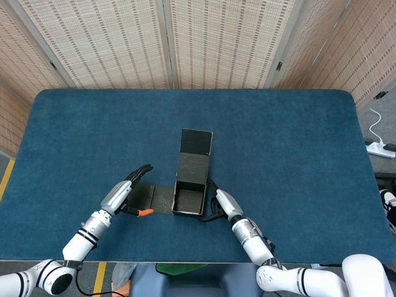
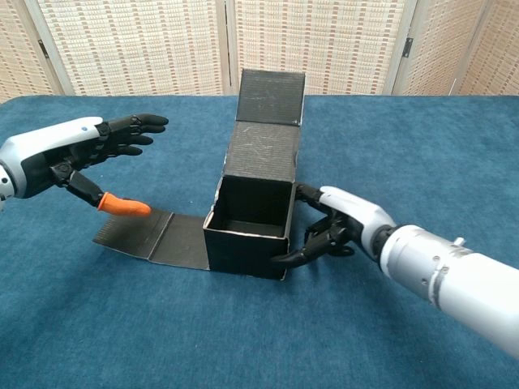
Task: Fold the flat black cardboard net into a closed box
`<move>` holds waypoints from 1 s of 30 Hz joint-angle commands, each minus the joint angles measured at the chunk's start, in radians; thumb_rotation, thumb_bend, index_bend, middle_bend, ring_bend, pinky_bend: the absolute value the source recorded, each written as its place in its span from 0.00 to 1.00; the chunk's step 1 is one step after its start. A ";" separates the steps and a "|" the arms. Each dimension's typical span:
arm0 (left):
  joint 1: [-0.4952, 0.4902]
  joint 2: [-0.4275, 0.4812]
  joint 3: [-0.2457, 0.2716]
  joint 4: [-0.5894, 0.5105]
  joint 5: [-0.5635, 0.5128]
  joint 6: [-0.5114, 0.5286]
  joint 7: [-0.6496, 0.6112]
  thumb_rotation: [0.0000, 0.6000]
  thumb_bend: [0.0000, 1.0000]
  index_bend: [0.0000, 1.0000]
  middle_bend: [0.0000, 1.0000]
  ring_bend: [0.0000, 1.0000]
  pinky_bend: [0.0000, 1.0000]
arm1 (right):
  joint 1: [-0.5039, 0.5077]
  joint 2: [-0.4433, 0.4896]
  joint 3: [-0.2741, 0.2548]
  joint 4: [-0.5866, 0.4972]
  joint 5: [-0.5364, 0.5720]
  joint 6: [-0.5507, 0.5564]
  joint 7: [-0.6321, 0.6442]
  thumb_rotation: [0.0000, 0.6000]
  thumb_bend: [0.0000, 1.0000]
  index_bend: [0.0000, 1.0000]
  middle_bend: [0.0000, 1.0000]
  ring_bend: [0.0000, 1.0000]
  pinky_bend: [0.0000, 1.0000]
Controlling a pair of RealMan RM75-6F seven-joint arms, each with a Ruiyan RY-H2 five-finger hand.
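Right hand (image 2: 340, 223) gripping unmarked half-folded box (image 2: 253, 212); left hand (image 2: 89, 150) spread, empty above flap (image 2: 154, 237).

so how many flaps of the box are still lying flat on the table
1. The left side flap lies flat on the table, beside the box and under the open left hand. The lid panel stands upright behind the box.

A dark blue cloth-covered worktop (image 1: 291, 161) with rounded far corners carries one thing: a partly folded black cardboard box net (image 1: 189, 185), standing near the middle, closer to the near edge, one flap lying flat leftward.
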 commanded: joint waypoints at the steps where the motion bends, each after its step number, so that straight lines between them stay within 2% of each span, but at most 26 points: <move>1: 0.002 0.001 0.001 0.006 0.005 -0.004 -0.012 1.00 0.20 0.00 0.00 0.00 0.01 | 0.017 -0.032 0.015 0.023 0.014 -0.018 -0.017 1.00 0.00 0.00 0.03 0.69 1.00; 4: 0.007 0.002 0.004 0.010 0.014 0.001 -0.023 1.00 0.20 0.00 0.00 0.00 0.01 | 0.019 -0.074 0.032 0.050 0.019 0.006 -0.029 1.00 0.00 0.00 0.07 0.70 1.00; 6: 0.014 0.001 0.005 0.011 0.022 0.012 -0.033 1.00 0.20 0.00 0.00 0.00 0.01 | 0.020 -0.104 0.047 0.072 0.020 0.029 -0.035 1.00 0.01 0.00 0.13 0.72 1.00; 8: 0.027 -0.003 0.005 0.014 0.032 0.041 -0.040 1.00 0.20 0.00 0.00 0.00 0.03 | 0.024 -0.143 0.068 0.105 0.021 0.061 -0.048 1.00 0.09 0.02 0.22 0.76 1.00; 9: 0.035 -0.006 0.005 0.015 0.038 0.058 -0.044 1.00 0.20 0.00 0.00 0.00 0.06 | 0.028 -0.159 0.078 0.119 0.023 0.069 -0.053 1.00 0.16 0.06 0.28 0.78 1.00; 11: 0.055 -0.016 0.003 0.026 0.053 0.107 -0.045 1.00 0.20 0.11 0.05 0.05 0.20 | 0.041 -0.187 0.104 0.146 0.026 0.079 -0.066 1.00 0.26 0.18 0.39 0.82 1.00; 12: 0.066 -0.020 0.004 0.036 0.066 0.134 -0.046 1.00 0.20 0.19 0.10 0.11 0.30 | 0.050 -0.191 0.120 0.151 0.024 0.075 -0.066 1.00 0.28 0.22 0.42 0.83 1.00; 13: 0.074 -0.023 0.006 0.044 0.077 0.155 -0.048 1.00 0.21 0.30 0.20 0.22 0.44 | 0.055 -0.190 0.134 0.151 0.022 0.072 -0.060 1.00 0.31 0.26 0.44 0.84 1.00; 14: 0.081 -0.024 0.009 0.053 0.089 0.172 -0.050 1.00 0.22 0.40 0.32 0.38 0.61 | 0.061 -0.186 0.149 0.147 0.020 0.066 -0.053 1.00 0.33 0.28 0.46 0.84 1.00; 15: 0.088 -0.023 0.016 0.064 0.108 0.190 -0.055 1.00 0.22 0.45 0.39 0.47 0.69 | 0.068 -0.174 0.171 0.133 0.026 0.046 -0.038 1.00 0.34 0.29 0.47 0.84 1.00; 16: 0.091 -0.020 0.024 0.070 0.126 0.200 -0.065 1.00 0.23 0.50 0.48 0.61 0.78 | 0.072 -0.162 0.191 0.118 0.035 0.024 -0.022 1.00 0.35 0.31 0.48 0.84 1.00; 17: 0.090 -0.013 0.037 0.076 0.152 0.204 -0.084 1.00 0.24 0.54 0.54 0.71 0.83 | 0.078 -0.146 0.212 0.100 0.049 -0.001 -0.005 1.00 0.35 0.32 0.49 0.84 1.00; 19: 0.076 0.017 0.080 0.084 0.225 0.192 -0.161 1.00 0.25 0.59 0.62 0.85 0.92 | 0.086 -0.101 0.263 0.049 0.083 -0.067 0.042 1.00 0.35 0.33 0.50 0.84 1.00; 22: 0.038 0.058 0.145 0.094 0.349 0.185 -0.285 1.00 0.27 0.61 0.63 0.91 0.98 | 0.094 -0.039 0.323 -0.007 0.127 -0.147 0.105 1.00 0.35 0.34 0.51 0.84 1.00; 25: -0.013 0.075 0.206 0.123 0.470 0.181 -0.351 1.00 0.29 0.61 0.63 0.93 0.99 | 0.095 0.011 0.367 -0.046 0.156 -0.213 0.172 1.00 0.35 0.34 0.51 0.84 1.00; 27: -0.047 0.074 0.237 0.135 0.524 0.163 -0.358 1.00 0.29 0.61 0.62 0.94 1.00 | 0.091 0.041 0.389 -0.071 0.163 -0.250 0.215 1.00 0.35 0.34 0.51 0.84 1.00; 30: -0.073 0.044 0.243 0.152 0.533 0.119 -0.291 1.00 0.29 0.59 0.60 0.94 1.00 | 0.071 0.081 0.406 -0.109 0.153 -0.295 0.277 1.00 0.35 0.35 0.51 0.84 1.00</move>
